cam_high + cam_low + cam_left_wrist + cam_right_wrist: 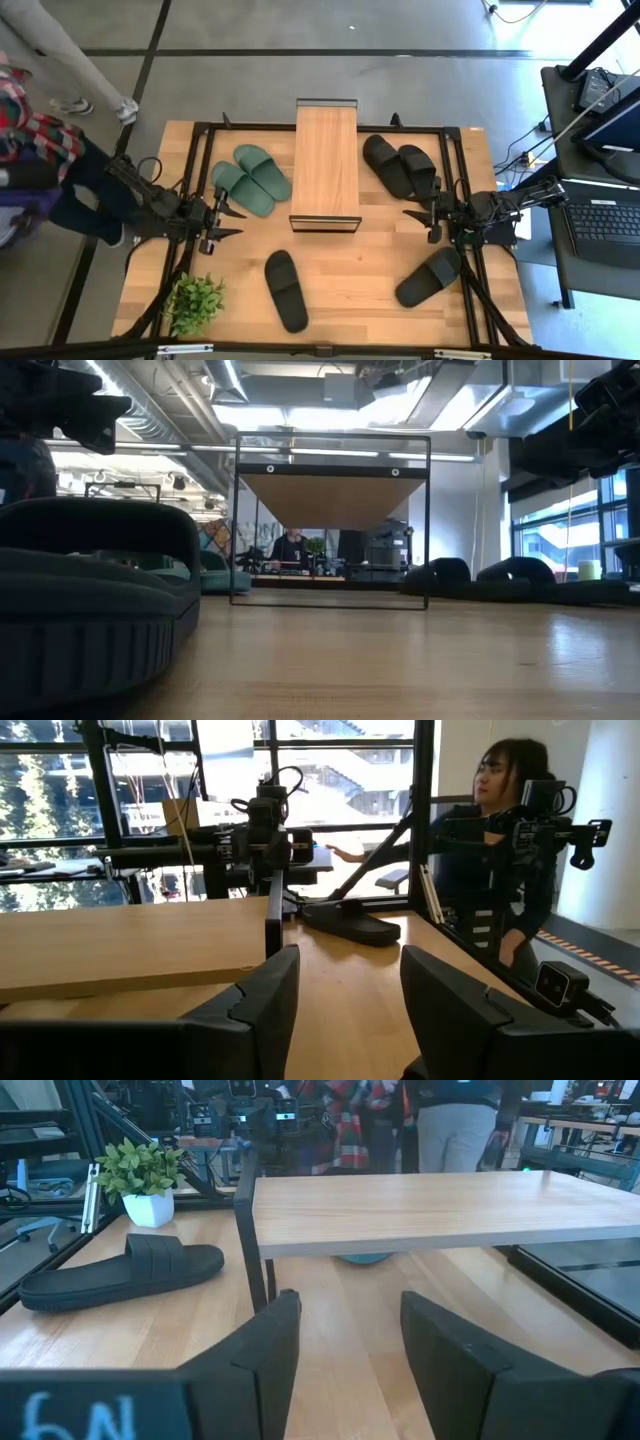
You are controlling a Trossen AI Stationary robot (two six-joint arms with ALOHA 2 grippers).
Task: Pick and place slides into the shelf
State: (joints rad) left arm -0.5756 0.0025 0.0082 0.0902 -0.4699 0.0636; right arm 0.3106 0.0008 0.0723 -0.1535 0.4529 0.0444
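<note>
The left end effector (232, 222) and the right end effector (415, 222) are held with fingers parted and empty, either side of the light wooden plank shelf on its thin black frame (325, 160). Nothing is shelved yet: two dark green rubber slides (250, 178) and four black rubber slides (400, 165) lie on the wooden worktop (350, 275). A first pick is judged pending, calling for a descent onto a nearby slide.
</note>
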